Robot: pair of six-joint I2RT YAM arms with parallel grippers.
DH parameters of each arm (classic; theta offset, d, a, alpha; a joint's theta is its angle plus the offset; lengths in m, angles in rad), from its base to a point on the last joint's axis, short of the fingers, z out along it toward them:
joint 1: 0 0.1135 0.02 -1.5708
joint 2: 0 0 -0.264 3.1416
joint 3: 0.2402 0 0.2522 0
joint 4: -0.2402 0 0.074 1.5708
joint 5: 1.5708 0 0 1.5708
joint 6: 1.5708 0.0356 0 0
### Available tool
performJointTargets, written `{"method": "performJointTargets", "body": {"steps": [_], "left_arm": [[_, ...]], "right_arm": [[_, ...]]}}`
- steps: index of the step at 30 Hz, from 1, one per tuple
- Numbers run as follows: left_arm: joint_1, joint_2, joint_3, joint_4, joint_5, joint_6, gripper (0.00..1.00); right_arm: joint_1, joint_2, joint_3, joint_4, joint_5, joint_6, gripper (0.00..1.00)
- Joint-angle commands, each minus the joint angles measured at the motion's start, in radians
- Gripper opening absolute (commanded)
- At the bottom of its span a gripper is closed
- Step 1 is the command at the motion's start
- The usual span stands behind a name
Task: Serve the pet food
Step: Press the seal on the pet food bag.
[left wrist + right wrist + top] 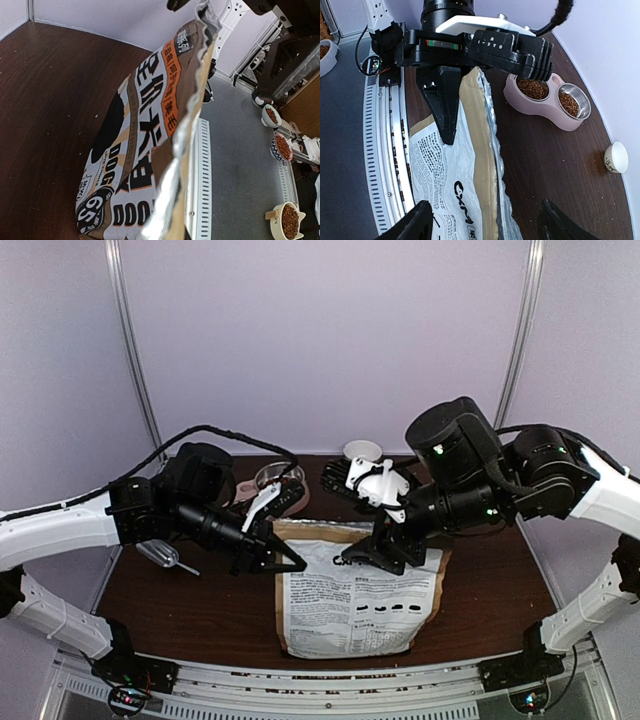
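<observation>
Step, as I read it: bag handling near the end of serving. The small brown dry kibble pellets (532,89) already sit in both cups of the pink plastic double-bowl feeder (535,107). Any kibble in the bag is hidden.

The large white-and-kraft printed bag with silver lining (355,605) stands upright on the dark brown wooden table (200,600), with its mouth up. The left gripper (290,562) is pressed together and appears to pinch the bag's mouth edge at its left corner, lifting that edge. The right gripper (487,222) is spread wide over the bag's right top corner, holding nothing.

Next move, probably: either let go of the mouth edge and back off, or have the right side take a corner to open the bag for another scoop. That calls for a clean pinch on thin foil lip.

Room: the feeder and the small white round ceramic cup (616,156) are behind the bag, and the arms crowd that gap. The metal scoop with clear handle (160,554) lies at far left, apart. The bag's bottom is near the table's front edge, so pulling it nearward risks an overhang.
</observation>
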Motion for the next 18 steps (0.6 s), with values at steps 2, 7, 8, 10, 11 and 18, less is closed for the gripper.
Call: {"method": "performJointTargets", "body": {"steps": [2, 7, 8, 10, 11, 18], "left_arm": [[0.003, -0.051, 0.082, 0.315, 0.09, -0.084, 0.0], [0.005, -0.05, 0.053, 0.37, 0.093, -0.107, 0.0], [0.005, -0.051, 0.05, 0.374, 0.097, -0.103, 0.0], [0.005, -0.055, 0.039, 0.389, 0.111, -0.096, 0.0], [0.005, -0.057, 0.034, 0.394, 0.116, -0.094, 0.0], [0.01, -0.05, 0.035, 0.398, 0.156, -0.1, 0.0]], "right_arm": [[0.004, 0.022, -0.004, 0.013, 0.01, -0.038, 0.73], [0.003, 0.058, -0.005, 0.013, 0.011, -0.08, 0.71], [0.001, 0.061, -0.01, 0.016, 0.013, -0.083, 0.7], [-0.002, 0.062, -0.017, 0.025, 0.002, -0.084, 0.66], [-0.004, 0.062, -0.021, 0.031, -0.003, -0.086, 0.64], [-0.007, 0.089, -0.019, 0.02, 0.019, -0.113, 0.49]]}}
